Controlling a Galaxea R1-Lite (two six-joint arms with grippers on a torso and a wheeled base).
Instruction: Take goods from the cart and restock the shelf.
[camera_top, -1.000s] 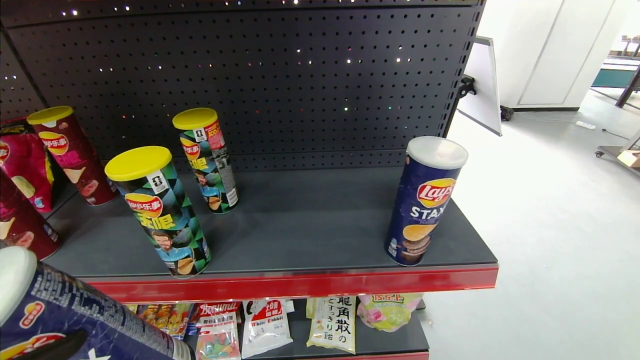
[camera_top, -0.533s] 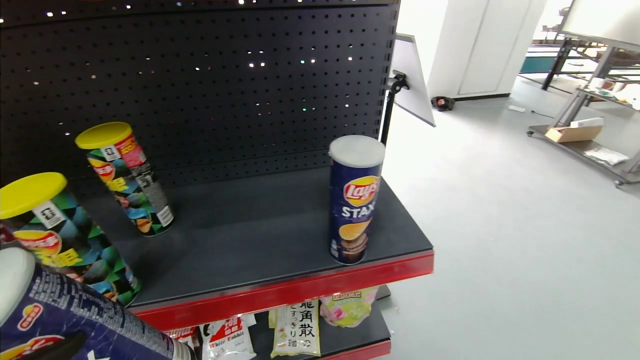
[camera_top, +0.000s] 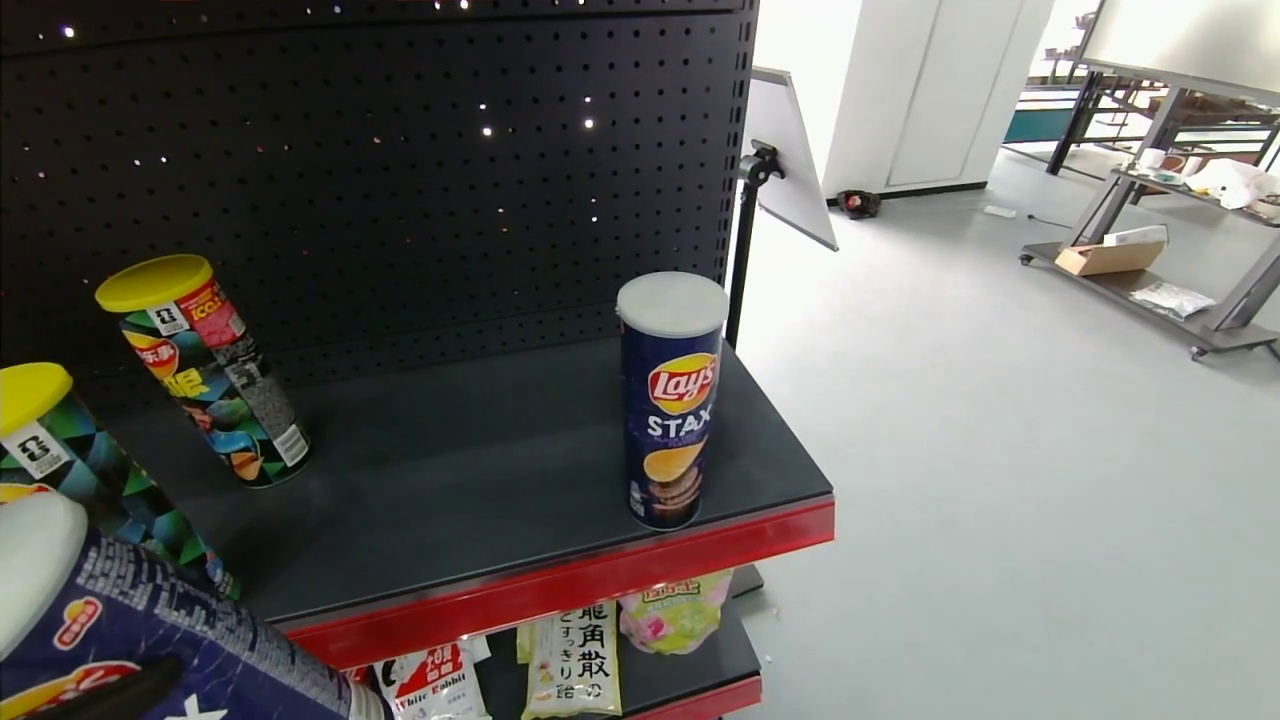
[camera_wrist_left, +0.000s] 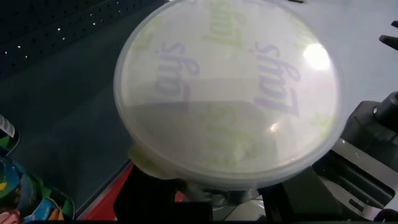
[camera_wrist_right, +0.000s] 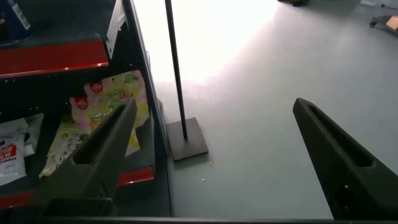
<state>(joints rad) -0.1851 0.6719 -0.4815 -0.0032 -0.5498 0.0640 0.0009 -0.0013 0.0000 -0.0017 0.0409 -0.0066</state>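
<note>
Before the shelf, left end effector apparently grips blue can.

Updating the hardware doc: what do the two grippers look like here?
Right gripper: two long, dark grey fingers, flat-sided and tapering to blunt tips, with a matte finish and no markings or cables visible. Left gripper: black, with blocky, ribbed black parts beside it.

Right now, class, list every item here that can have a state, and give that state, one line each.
Blue chip can on the shelf, upright, lid on.
Rear yellow-lidded can, upright, lid on.
Left-edge yellow-lidded can, upright, lid on.
Held blue chip can, tilted, lid on, off the shelf.
Right gripper, open, empty.
</note>
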